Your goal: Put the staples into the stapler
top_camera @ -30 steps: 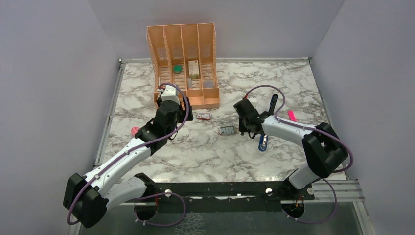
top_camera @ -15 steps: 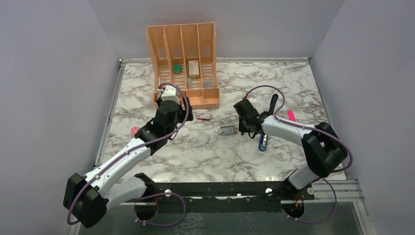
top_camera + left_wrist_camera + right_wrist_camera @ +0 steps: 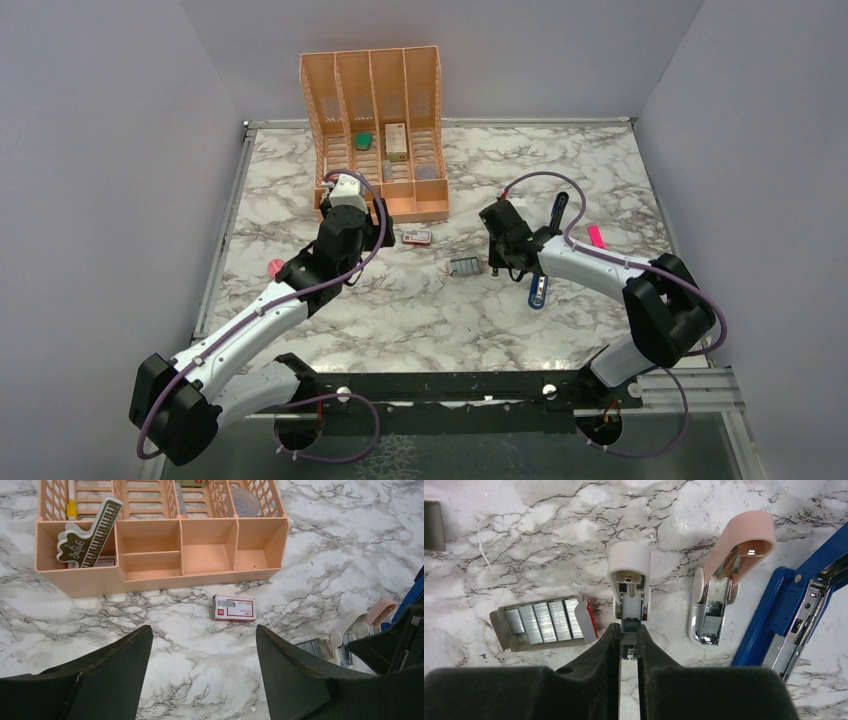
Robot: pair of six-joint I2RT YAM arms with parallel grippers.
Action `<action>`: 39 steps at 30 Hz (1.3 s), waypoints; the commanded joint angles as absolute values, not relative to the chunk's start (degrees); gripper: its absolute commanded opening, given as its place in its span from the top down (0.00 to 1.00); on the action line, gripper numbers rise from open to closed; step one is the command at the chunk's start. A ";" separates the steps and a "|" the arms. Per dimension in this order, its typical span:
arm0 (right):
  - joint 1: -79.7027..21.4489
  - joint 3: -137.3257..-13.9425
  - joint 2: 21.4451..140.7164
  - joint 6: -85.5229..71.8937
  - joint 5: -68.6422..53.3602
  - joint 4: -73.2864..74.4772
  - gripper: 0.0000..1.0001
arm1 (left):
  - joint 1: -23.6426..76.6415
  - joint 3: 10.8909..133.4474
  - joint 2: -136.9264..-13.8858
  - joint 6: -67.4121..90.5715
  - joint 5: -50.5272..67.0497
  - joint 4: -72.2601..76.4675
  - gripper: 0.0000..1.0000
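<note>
While the right gripper (image 3: 629, 629) has its jaws drawn narrow on a small metal piece (image 3: 630, 642), the worry is what that piece is. It sits right at the open end of the white item (image 3: 629, 560), and I cannot tell if it is a staple strip or part of that item. If it's the latter, a lift drags the wrong thing along.

Staples (image 3: 541, 622) lie in their tray just left of the jaws. The blue stapler (image 3: 780, 605) lies open to the right, silver channel showing, with the pink item (image 3: 744, 535) between. A swing across could clip that pink item, and such a thin pinch could let a strip twist or drop onto the counter (image 3: 524, 530).

Left gripper (image 3: 202, 630) hangs with jaws wide, holding nothing, above the red-and-white sleeve (image 3: 234, 608). Nothing braces the stapler, so a push into the channel may skid it.
</note>
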State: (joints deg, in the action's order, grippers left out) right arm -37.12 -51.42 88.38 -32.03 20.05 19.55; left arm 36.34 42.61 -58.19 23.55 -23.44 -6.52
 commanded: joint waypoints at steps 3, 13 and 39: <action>-36.95 -52.05 89.47 -32.52 19.36 19.46 0.83 | 36.10 42.28 -58.29 23.91 -23.73 -5.71 0.23; -36.96 -51.59 90.35 -32.52 18.76 18.96 0.83 | 36.06 42.28 -58.39 23.91 -23.73 -5.74 0.23; -36.92 -49.50 90.20 -33.46 18.03 19.32 0.84 | 36.12 42.12 -58.45 24.02 -23.60 -5.75 0.23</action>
State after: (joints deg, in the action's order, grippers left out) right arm -37.12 -50.81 90.04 -32.56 19.40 19.20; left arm 36.34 42.61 -58.37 23.55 -23.44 -6.52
